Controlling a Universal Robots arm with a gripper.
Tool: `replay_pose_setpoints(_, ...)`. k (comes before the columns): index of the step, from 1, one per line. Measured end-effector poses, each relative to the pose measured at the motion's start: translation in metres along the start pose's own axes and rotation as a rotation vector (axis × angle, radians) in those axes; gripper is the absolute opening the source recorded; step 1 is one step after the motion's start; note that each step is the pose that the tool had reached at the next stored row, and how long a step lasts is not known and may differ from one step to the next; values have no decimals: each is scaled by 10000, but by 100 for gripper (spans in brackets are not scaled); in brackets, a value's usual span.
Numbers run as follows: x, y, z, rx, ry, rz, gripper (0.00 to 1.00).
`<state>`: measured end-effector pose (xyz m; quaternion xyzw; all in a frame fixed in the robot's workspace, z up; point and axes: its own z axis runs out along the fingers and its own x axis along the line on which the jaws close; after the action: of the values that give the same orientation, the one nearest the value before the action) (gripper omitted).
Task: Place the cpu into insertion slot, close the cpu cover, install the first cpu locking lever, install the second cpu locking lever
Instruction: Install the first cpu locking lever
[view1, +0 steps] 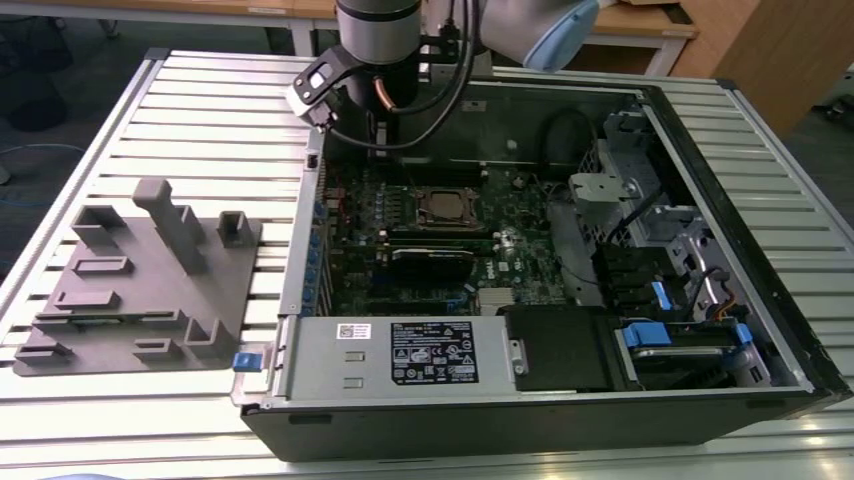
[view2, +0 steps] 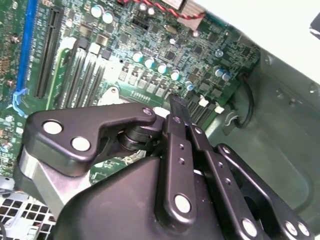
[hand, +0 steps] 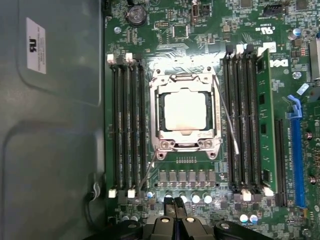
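In the first wrist view the cpu (hand: 185, 112) lies flat in the insertion slot (hand: 153, 102), its silver top facing up. The cpu cover (hand: 184, 84) lies down around the chip as a silvery frame. One thin wire locking lever (hand: 227, 121) angles away from the socket's side, and a second lever (hand: 146, 175) sticks out past a corner. My gripper (hand: 175, 203) is shut with nothing in it, off the socket beside a row of capacitors. In the second wrist view my gripper (view2: 178, 103) hovers over the green board. In the exterior view the socket (view1: 447, 208) sits mid-board below the arm (view1: 380, 50).
Black memory slots (hand: 127, 125) flank the socket, and a green memory stick (hand: 265, 115) stands in one. The grey case wall (hand: 50, 125) is close by. A power supply (view1: 427, 350) and drive cages (view1: 667, 250) fill the case. A grey fixture (view1: 134, 280) rests on the table.
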<state>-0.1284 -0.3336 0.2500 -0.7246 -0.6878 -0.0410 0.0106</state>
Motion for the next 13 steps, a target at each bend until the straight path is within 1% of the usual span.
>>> replay_pose_setpoints(5,64,-3,8,0,1,0,11)
replay_pose_setpoints(13,83,-5,10,-1,4,2,11)
